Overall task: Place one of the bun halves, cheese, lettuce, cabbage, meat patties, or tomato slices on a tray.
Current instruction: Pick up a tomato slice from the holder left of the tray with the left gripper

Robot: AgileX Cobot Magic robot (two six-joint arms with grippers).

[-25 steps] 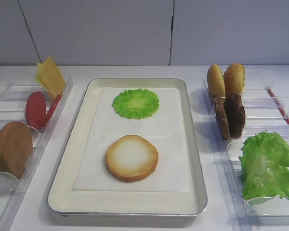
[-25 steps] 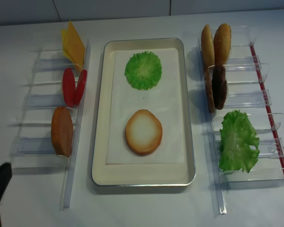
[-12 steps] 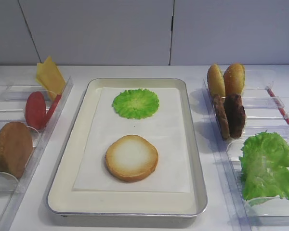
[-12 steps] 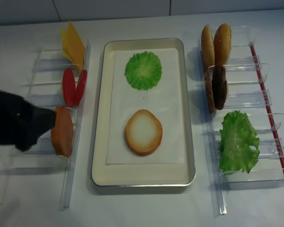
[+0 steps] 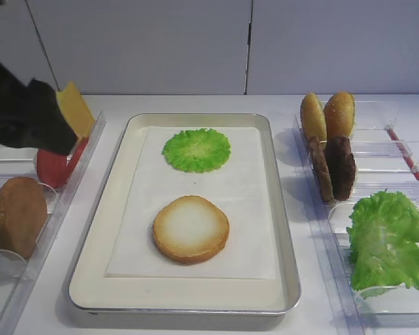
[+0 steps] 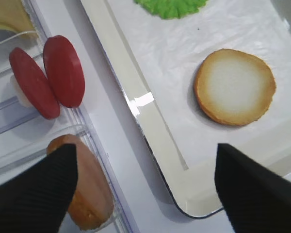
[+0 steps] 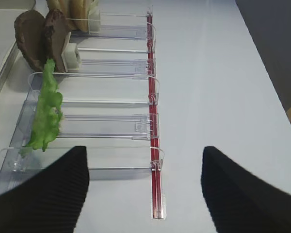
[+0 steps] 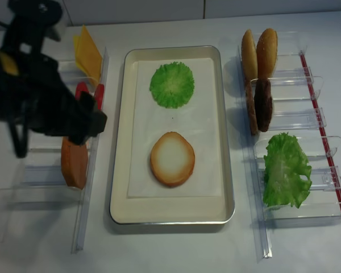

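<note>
My left gripper [image 6: 143, 189] stood wide open with nothing btw the jaws, hanging over the rack at the left side of the frame. In the left wrist view the tomato slices [image 6: 48, 80] stood on edge at upper left, above and left of my fingertips, their flat faces turned sideways; a bun half [image 6: 85, 191] stood just beside my left finger. The tray [image 8: 116, 170] lay to the right, center frame, w/ a bun half [image 8: 172, 159] and cabbage [image 8: 171, 84] already on it. The right gripper [image 7: 144, 191], also open and empty, was well apart at the lettuce [image 7: 44, 114] rack, so my left arm was nearer, I think.

Left tool [image 5: 56, 129] over tomato slices [image 5: 54, 164]; bun half [image 5: 190, 228] & cabbage [image 5: 196, 149] on tray [image 5: 279, 209].
</note>
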